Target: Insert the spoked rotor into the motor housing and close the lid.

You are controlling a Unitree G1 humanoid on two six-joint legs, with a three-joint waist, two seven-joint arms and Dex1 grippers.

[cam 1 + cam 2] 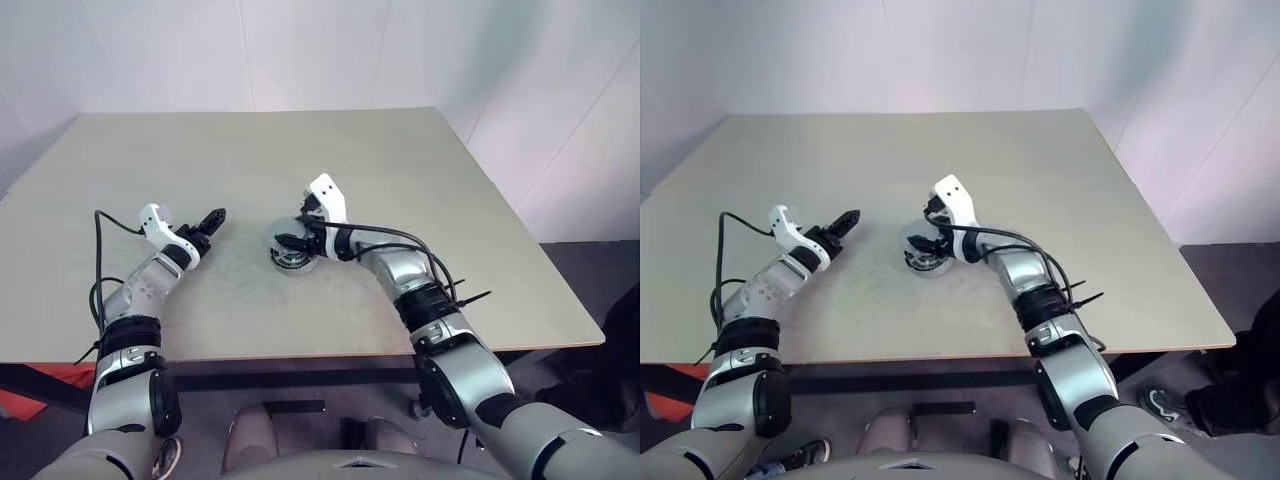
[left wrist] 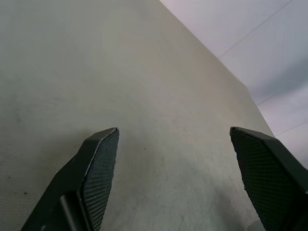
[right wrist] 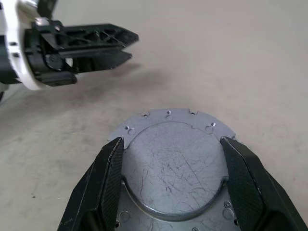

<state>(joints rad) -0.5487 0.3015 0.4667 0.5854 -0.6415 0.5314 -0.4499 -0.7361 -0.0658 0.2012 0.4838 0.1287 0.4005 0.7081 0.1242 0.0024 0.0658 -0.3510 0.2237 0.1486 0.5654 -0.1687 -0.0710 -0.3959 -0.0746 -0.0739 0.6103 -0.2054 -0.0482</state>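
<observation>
Motor housing on table; right hand point(image 3: 169, 159) perhaps gripping half-hidden lid point(image 3: 168, 154).

Beige table point(image 1: 420, 190) w/ grey lid point(image 3: 173, 163) held above it

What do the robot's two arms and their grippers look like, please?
Both arms have silver-grey shells with black joint bands and white wrist housings. Loose black cables loop along each forearm. The left gripper and right gripper each have two black fingers with finely textured pads.
</observation>
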